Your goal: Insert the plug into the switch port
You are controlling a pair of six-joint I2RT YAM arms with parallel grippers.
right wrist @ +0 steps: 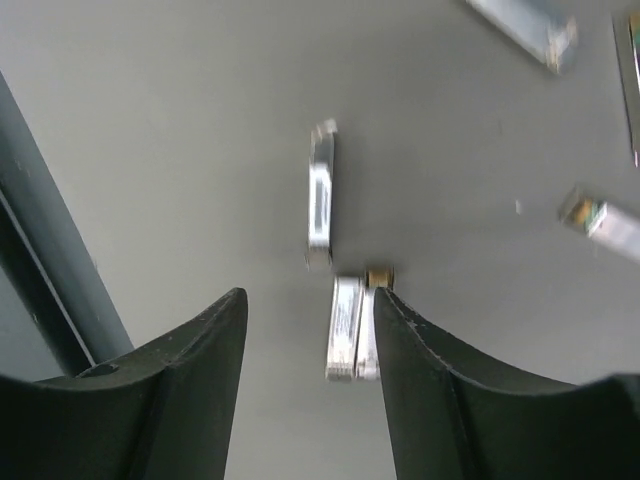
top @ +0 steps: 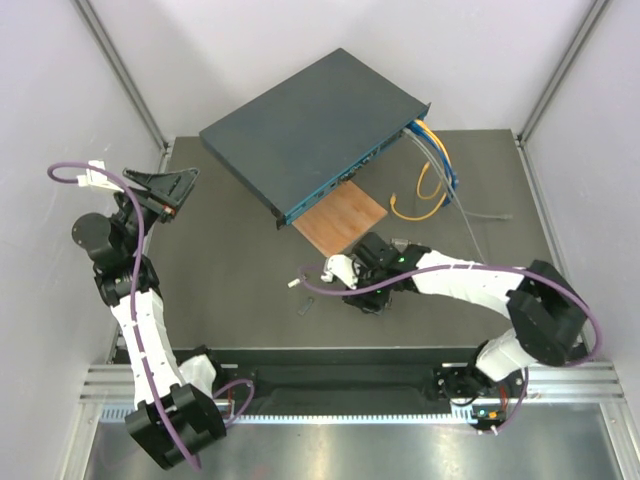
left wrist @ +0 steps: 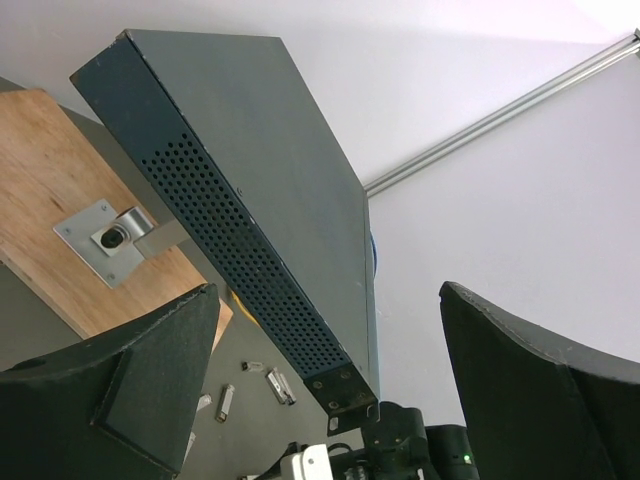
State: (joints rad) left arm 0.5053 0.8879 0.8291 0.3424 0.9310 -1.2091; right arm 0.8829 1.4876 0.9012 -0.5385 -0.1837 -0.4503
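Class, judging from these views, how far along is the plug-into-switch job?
Done: nothing yet; no plug is gripped. In hand: the right end effector is open, with small silver metal plugs lying between its fingers. Remaining: grasp one, carry it to the flat dark blue-grey metal switch, insert it.

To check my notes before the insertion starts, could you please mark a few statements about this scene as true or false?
1. The right gripper is open over small silver plugs lying on the mat. True.
2. The left gripper holds a plug. False: it is open and empty.
3. Blue and yellow cables leave the switch at one end. True.
4. The wooden square lies on top of the switch. False: it lies on the mat beside the switch's teal face.
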